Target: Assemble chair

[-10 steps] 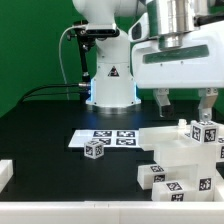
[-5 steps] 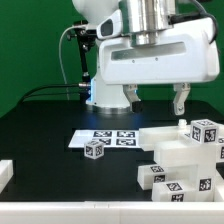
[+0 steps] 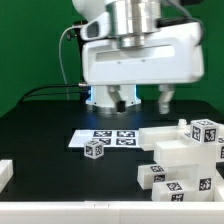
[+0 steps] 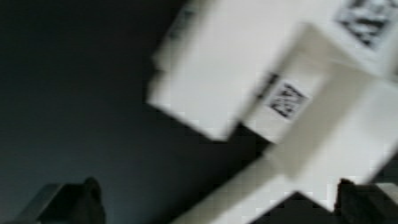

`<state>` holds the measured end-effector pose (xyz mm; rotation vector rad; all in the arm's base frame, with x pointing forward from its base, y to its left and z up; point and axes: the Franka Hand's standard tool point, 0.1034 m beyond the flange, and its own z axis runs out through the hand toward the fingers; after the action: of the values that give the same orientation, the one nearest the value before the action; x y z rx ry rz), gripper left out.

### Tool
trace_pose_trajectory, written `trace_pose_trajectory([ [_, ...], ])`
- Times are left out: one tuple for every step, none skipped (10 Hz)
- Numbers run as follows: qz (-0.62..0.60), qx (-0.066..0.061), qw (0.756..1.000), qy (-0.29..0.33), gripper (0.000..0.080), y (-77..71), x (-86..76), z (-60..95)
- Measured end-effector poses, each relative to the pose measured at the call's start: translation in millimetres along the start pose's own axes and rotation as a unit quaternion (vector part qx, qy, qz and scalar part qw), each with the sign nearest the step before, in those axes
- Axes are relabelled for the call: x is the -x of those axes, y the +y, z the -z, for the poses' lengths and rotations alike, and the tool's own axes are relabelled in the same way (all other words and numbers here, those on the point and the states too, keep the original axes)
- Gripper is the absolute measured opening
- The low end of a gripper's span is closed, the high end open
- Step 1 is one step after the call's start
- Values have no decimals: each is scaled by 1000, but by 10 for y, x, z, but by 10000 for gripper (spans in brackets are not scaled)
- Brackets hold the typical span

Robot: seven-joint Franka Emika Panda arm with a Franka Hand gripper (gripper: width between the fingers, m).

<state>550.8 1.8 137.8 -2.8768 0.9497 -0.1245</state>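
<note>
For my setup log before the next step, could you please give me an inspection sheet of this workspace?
Surface: black table, marker board lying flat on it.
Job's things: white chair parts clustered at the exterior view's right; one tagged cube apart, by the marker board.
Clutter: white piece at the exterior view's left edge, cut off.
Grippers: gripper open above the table, holding nothing.
Cables: black cable behind, along the table's far side.
Surroundings: green backdrop.

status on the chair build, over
Fingers open, empty, hovering. Chair parts piled at exterior view's right, untouched. Nothing in the way.
</note>
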Motion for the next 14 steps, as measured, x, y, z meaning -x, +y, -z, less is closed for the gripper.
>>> trace_pose_trajectory([
  [26, 2, 1000, 0, 649, 78, 36, 0],
  [70, 3, 998, 0, 649, 85, 37, -17],
  [100, 3, 995, 0, 649, 84, 37, -19],
  [107, 3, 994, 0, 649, 84, 38, -21],
  [107, 3, 994, -1, 649, 102, 42, -33],
  [109, 6, 994, -1, 649, 212, 64, -69],
  [109, 10, 994, 0, 649, 418, 155, -116],
  [103, 16, 995, -3, 649, 633, 289, -162],
  [97, 19, 995, -8, 649, 721, 388, -197],
  [88, 19, 996, -8, 649, 665, 414, -198],
  [92, 19, 996, -8, 649, 670, 411, -203],
  [92, 20, 996, -8, 649, 675, 411, -207],
  [92, 21, 996, -10, 649, 698, 417, -226],
  [81, 25, 996, -20, 649, 903, 451, -357],
])
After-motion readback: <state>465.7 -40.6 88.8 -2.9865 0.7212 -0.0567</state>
